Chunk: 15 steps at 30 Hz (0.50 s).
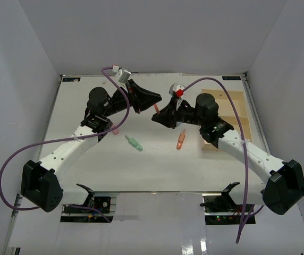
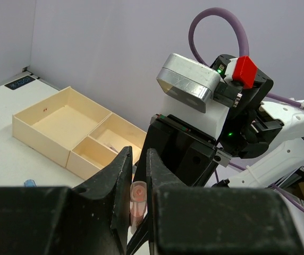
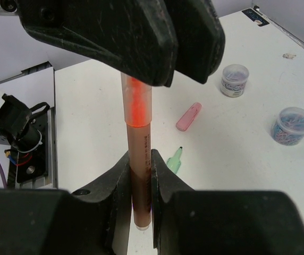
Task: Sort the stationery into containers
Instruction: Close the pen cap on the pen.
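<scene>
Robot lab cell, white table [image 1: 152,167], plain enclosing walls [image 1: 157,37], purple cables [image 2: 216,10]

I'm looking down at the white table [image 1: 157,170], which fills the middle of the top view. A green marker [image 1: 134,142] lies flat just left of centre and an orange marker [image 1: 180,140] just right of centre, well apart. The pale wooden tray [image 1: 236,106] sits at right. In the right wrist view, a stubby pink piece [image 3: 188,116] lies at centre. A small round pot [image 3: 234,79] stands at upper right, with a second pot [image 3: 293,125] lower right (coloured bits inside, too small to name).
</scene>
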Available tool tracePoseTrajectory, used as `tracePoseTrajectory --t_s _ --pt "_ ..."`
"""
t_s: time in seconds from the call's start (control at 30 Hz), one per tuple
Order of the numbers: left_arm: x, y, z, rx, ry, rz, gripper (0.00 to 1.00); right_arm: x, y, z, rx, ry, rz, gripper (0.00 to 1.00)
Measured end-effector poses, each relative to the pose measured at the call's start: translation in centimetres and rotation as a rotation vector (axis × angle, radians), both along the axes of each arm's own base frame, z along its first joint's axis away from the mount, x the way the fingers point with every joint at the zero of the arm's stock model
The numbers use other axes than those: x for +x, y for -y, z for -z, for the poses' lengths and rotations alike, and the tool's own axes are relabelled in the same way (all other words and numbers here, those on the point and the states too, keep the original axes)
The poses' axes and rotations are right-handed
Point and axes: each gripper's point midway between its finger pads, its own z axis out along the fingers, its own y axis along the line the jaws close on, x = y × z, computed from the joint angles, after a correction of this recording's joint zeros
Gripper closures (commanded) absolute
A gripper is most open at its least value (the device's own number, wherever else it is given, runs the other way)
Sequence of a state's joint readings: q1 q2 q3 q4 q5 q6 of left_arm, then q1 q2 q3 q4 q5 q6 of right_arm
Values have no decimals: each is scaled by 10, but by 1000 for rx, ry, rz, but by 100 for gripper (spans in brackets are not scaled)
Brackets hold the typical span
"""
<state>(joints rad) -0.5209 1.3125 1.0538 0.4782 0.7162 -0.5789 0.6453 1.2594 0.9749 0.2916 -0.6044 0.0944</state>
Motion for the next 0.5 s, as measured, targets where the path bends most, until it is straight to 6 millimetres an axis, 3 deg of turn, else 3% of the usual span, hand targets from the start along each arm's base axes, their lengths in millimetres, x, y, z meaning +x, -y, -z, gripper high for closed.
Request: tracePoseTrajectory --t_s 0.5 --pt "12 3 7 19 15 -39 100 9 -2 6 -11 -33 -6 92"
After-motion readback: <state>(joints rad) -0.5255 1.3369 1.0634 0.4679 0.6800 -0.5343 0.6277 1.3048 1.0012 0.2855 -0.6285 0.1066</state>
